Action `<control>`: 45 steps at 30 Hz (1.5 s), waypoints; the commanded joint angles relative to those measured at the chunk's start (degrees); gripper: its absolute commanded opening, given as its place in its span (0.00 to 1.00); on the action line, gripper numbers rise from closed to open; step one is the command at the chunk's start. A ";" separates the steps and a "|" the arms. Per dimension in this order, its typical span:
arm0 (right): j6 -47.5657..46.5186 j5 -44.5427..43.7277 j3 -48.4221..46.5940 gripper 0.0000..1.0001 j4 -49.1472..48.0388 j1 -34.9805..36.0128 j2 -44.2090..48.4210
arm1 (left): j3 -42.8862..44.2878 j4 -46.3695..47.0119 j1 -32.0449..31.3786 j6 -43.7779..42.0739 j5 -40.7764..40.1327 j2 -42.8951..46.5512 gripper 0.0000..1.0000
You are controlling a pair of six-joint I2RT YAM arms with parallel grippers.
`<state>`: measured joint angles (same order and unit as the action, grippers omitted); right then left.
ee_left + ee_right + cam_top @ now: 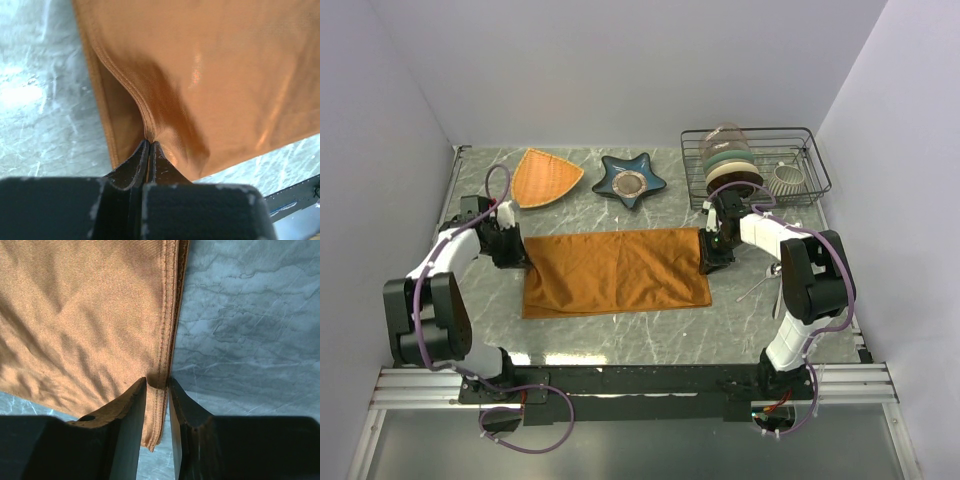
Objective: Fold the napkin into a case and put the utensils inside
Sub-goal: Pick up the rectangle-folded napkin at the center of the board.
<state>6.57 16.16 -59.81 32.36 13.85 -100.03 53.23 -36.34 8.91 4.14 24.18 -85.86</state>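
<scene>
The rust-orange napkin [615, 271] lies flat on the marble table as a wide rectangle between the two arms. My left gripper [513, 252] is shut on its left edge; in the left wrist view the cloth [200, 75] puckers up into the closed fingertips [150, 143]. My right gripper [712, 252] is at the right edge. In the right wrist view its jaws stand a narrow gap apart, astride the stitched hem [162, 360], which runs straight and unbunched. Thin silver utensils [758, 287] lie on the table right of the napkin, partly hidden by the right arm.
A lighter orange woven triangular plate [546, 176] and a dark blue star-shaped dish [630, 181] sit behind the napkin. A black wire rack [817, 160] at the back right holds stacked dishes and a ribbed cup [786, 179]. White walls enclose the table.
</scene>
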 commanded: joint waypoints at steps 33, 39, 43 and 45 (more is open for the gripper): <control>-0.15 0.54 -2.15 0.33 0.60 0.04 -1.13 | 0.91 -0.14 -3.28 6.23 -14.25 -5.37 0.44; -0.06 0.71 -2.68 0.32 0.60 0.04 -2.10 | 0.82 -0.14 -4.16 6.58 -15.57 -6.86 0.38; -0.06 1.06 -2.68 0.32 0.60 0.04 -2.71 | 1.43 -0.40 -4.95 6.58 -14.78 -8.35 0.31; -0.24 1.24 -2.59 0.31 0.78 0.04 -2.89 | 1.44 -0.31 -5.65 6.58 -14.43 -8.44 0.29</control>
<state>6.57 17.28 -61.19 33.10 13.85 -101.41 54.26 -37.08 4.49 10.24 9.13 -93.93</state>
